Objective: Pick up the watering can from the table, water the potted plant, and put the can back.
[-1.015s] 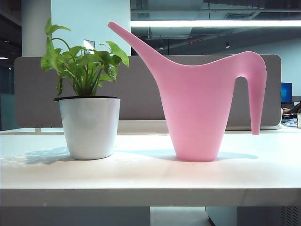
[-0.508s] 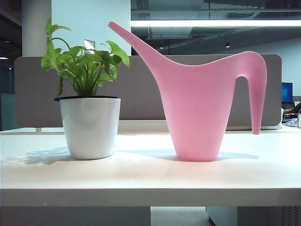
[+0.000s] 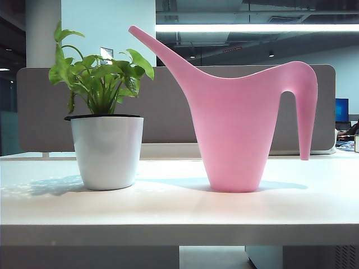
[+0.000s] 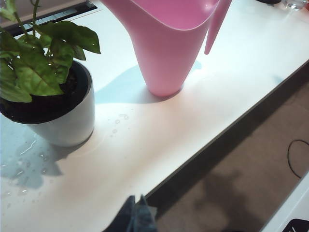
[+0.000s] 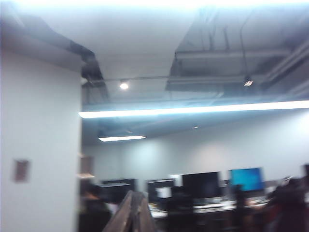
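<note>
The tall pink plastic watering can [image 3: 235,129] was seen untouched at centre-right on the white table [image 3: 168,213], beside the potted plant [image 3: 104,126]; with left gripper [image 4: 136,212] and right gripper [image 5: 133,212] clenched empty, opening and reaching its handle was judged next.

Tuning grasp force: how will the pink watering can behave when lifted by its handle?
The watering can looks like smooth rigid plastic, so probably stiff but slippery. Its handle arches off one side, so it would likely swing spout-down. Narrow base, wide top: apt to tip if nudged. Fill level can't be seen.
</note>
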